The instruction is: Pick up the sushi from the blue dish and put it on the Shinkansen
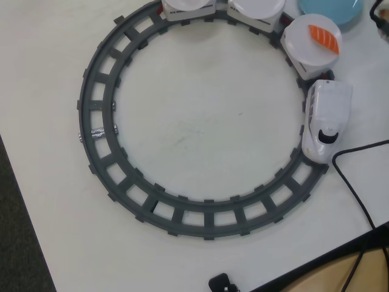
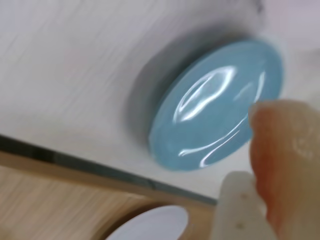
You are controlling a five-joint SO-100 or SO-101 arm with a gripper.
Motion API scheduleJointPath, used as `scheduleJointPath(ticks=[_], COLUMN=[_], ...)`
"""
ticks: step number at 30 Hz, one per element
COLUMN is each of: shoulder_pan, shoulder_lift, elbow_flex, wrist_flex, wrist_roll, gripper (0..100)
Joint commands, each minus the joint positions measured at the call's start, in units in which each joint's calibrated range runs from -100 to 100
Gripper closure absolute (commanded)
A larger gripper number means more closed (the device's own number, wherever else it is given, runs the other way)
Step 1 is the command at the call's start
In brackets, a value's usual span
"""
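Sushi: two pieces show, each orange on top. One salmon nigiri point(image 1: 323, 38) lies on a white round plate point(image 1: 302, 44) carried by the train, in the overhead view. A second, blurred orange piece point(image 2: 287, 165) fills the lower right of the wrist view, close to the lens, beside a white gripper finger.
Gripper: one white finger shows at the bottom of the wrist view, but whether it grips the near piece cannot be told.
Blue dish: one, bare and glossy point(image 2: 217, 102) in the wrist view; in the overhead view only its lower edge point(image 1: 331, 12) shows, cut off by the top border.
Shinkansen: one white nose car point(image 1: 326, 120) on the right of the loop, three white-topped wagons behind it; the two rear wagons point(image 1: 255, 8) are cropped at the top.
Track: one grey circular loop point(image 1: 97, 131) on the white table point(image 1: 194, 128).
Cable: one black lead point(image 1: 355, 188) curls past the nose car to the lower right.
White disc: one point(image 2: 150, 225), cut off at the bottom of the wrist view, on a wooden surface.
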Motion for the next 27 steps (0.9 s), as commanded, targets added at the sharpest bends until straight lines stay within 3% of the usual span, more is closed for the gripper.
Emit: scheduleJointPath(ticks=[1, 18, 27], shoulder_pan=[-2.49, -13.05, -14.10], shoulder_lift=[-3.50, 1.35, 2.77], elbow_flex=[1.30, 1.03, -2.38], wrist_flex=[0.08, -0.61, -0.26], wrist_roll=[0.19, -0.39, -0.39], gripper=[98, 98, 98])
